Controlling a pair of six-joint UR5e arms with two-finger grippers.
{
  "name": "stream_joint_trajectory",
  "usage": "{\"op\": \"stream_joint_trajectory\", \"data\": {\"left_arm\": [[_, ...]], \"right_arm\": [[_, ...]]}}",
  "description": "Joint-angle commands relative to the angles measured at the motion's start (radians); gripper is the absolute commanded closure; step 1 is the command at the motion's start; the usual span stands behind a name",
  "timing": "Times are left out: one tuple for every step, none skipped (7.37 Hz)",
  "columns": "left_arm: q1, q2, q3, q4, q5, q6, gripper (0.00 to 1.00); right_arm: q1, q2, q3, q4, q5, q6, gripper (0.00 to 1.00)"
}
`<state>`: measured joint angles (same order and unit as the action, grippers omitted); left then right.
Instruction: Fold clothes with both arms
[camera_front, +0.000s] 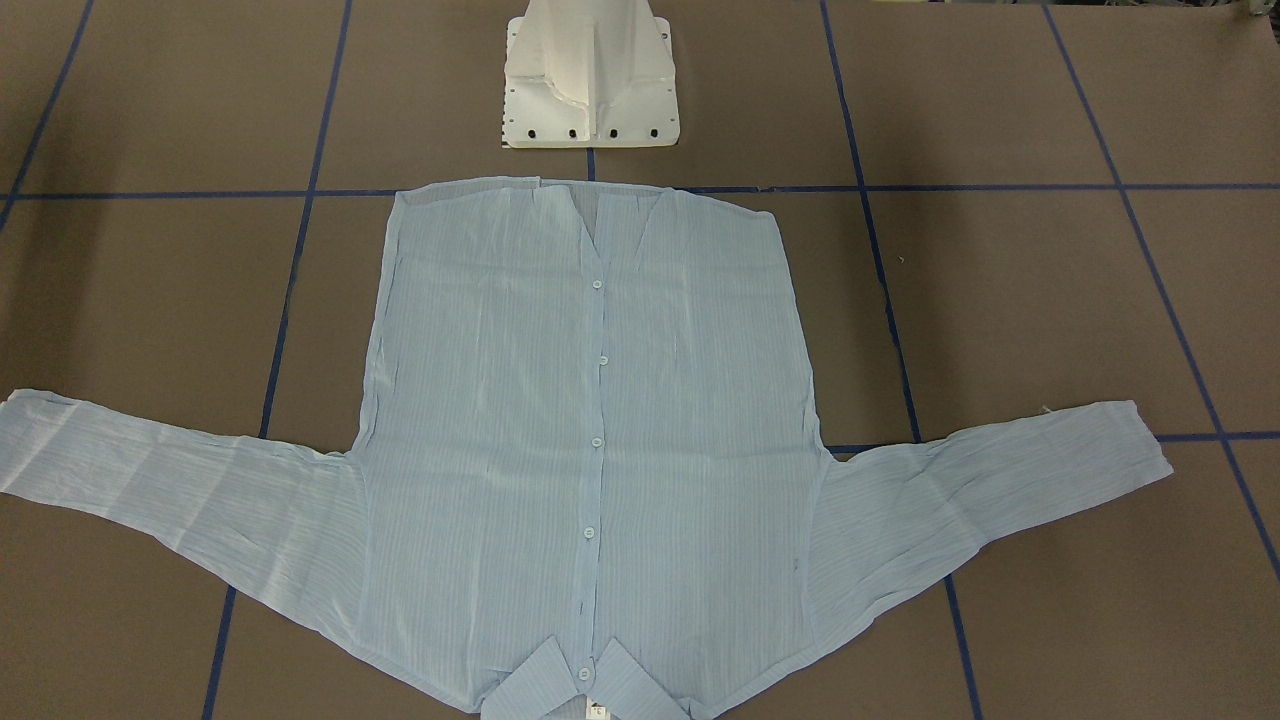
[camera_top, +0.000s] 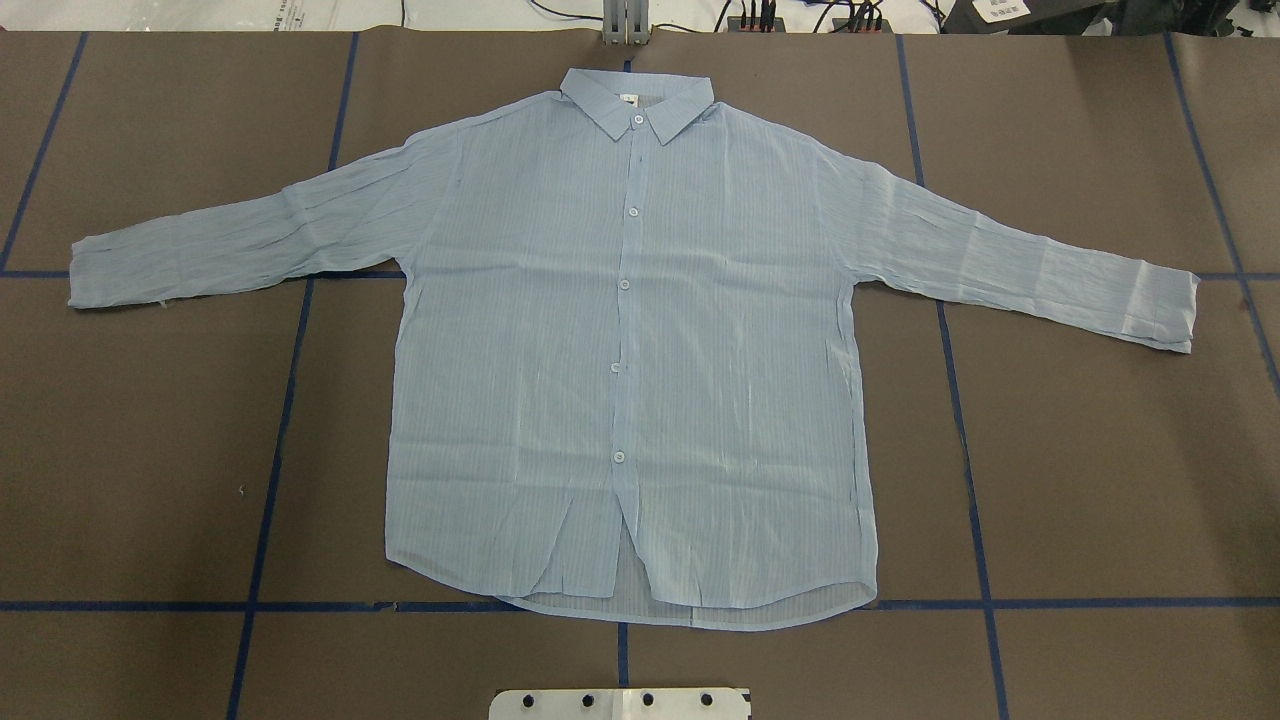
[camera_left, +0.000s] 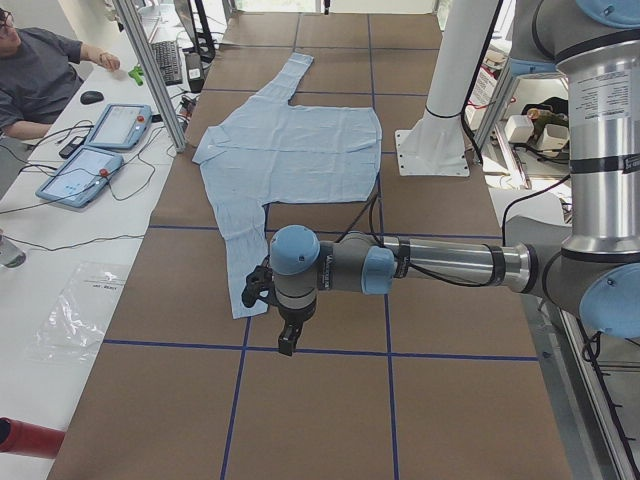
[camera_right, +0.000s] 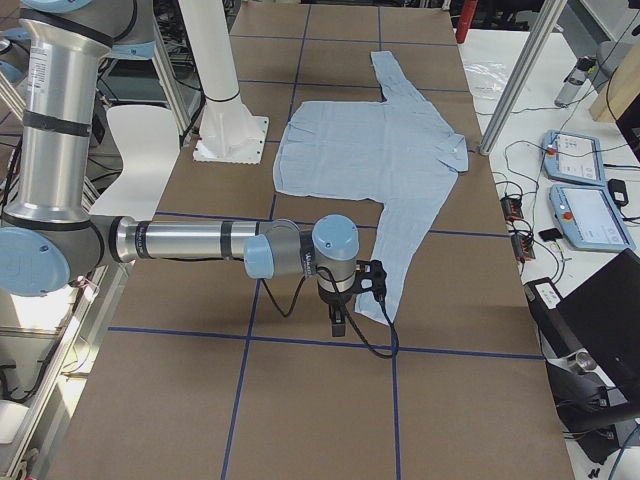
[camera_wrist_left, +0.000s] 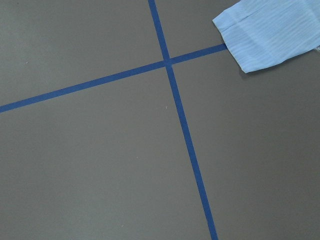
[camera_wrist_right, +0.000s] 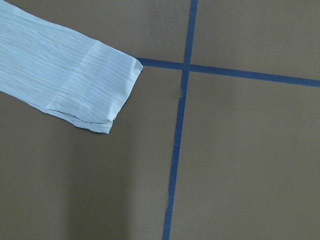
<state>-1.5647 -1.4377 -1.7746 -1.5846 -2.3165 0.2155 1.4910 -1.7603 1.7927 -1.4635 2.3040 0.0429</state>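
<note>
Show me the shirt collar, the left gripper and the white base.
shirt collar (camera_top: 680, 108): overhead view, a front flap.
left gripper (camera_left: 286, 345): left side view, fingertips.
white base (camera_front: 590, 100): front-facing view, its middle.

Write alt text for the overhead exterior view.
A light blue button-up shirt lies flat, front up, on a brown table gridded with blue tape, collar at the top, both sleeves spread sideways. A white base plate peeks in below.

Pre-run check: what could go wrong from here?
Shirt lies thin and flat on the table: a pinch at a cuff may catch one layer only.
Front gapes below the lowest button, so the hem may skew when folded.
Left gripper and right gripper hang off the cloth; unequal approaches could drag it.
</note>
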Motion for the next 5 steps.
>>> {"op": "stream_joint_trajectory", "data": {"left_arm": [[0.000, -0.056, -0.003, 0.000, 0.043, -0.001, 0.00], [0.000, -0.072, -0.018, 0.000, 0.045, -0.001, 0.00], [0.003, -0.101, -0.022, -0.002, 0.043, -0.001, 0.00], [0.005, -0.143, -0.013, -0.011, 0.042, -0.010, 0.00], [0.006, -0.176, 0.003, -0.037, 0.040, -0.062, 0.00]], "right_arm": [[0.000, 0.019, 0.007, 0.021, -0.005, 0.000, 0.00], [0.000, 0.021, 0.010, 0.105, -0.006, 0.008, 0.00], [0.000, 0.021, 0.008, 0.236, -0.003, 0.009, 0.00], [0.000, 0.004, -0.001, 0.318, 0.002, 0.014, 0.00], [-0.002, 0.008, -0.036, 0.322, 0.000, 0.021, 0.00]]}}
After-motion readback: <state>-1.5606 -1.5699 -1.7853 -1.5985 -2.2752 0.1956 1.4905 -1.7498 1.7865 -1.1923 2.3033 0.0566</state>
